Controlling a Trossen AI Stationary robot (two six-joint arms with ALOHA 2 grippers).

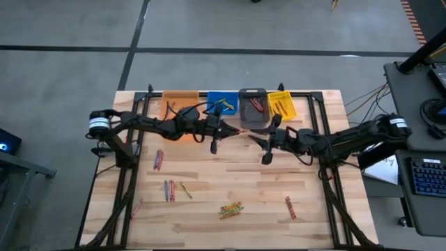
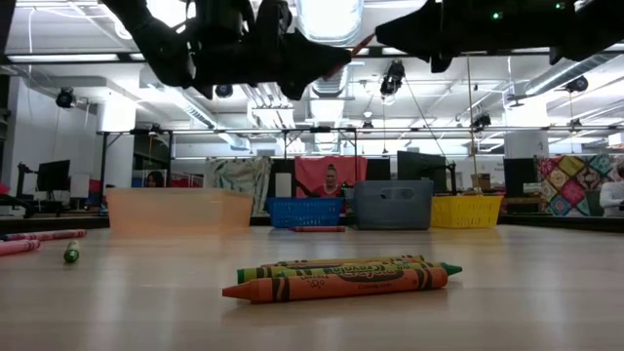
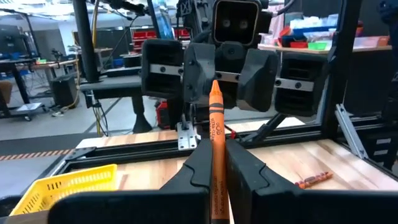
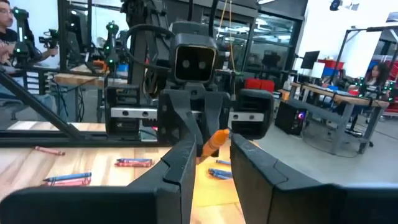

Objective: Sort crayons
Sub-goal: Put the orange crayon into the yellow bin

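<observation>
Crayons (image 1: 231, 208) lie scattered over the near half of the wooden table (image 1: 334, 111), seen from above: a mixed bunch near the front middle, a red one (image 1: 289, 207) off to its right, a few more (image 1: 169, 190) left of centre and another pair (image 1: 158, 160) further back. Along the far edge stand four bins in a row: orange bin (image 1: 180, 102), blue bin (image 1: 223, 102), grey bin (image 1: 254, 108) and yellow bin (image 1: 281, 103), each with crayons inside. Both arms meet in mid-air just in front of the bins, the left gripper (image 1: 215, 141) and the right gripper (image 1: 267, 155) facing one another, close but apart.

From table height, an orange and a green crayon (image 2: 341, 276) lie side by side up front, and a single red one (image 2: 319, 229) rests before the blue bin (image 2: 305, 212). The arms hang dark overhead.

Looking past the left wrist, the left gripper (image 3: 214, 171) is clenched on an orange crayon (image 3: 215, 134), which stands upright between its fingers, tip pointing at the other arm.

From the right wrist, the right gripper (image 4: 212, 163) has its fingers parted, not grasping anything; the orange crayon's tip (image 4: 214, 142) pokes in just beyond the gap between them
</observation>
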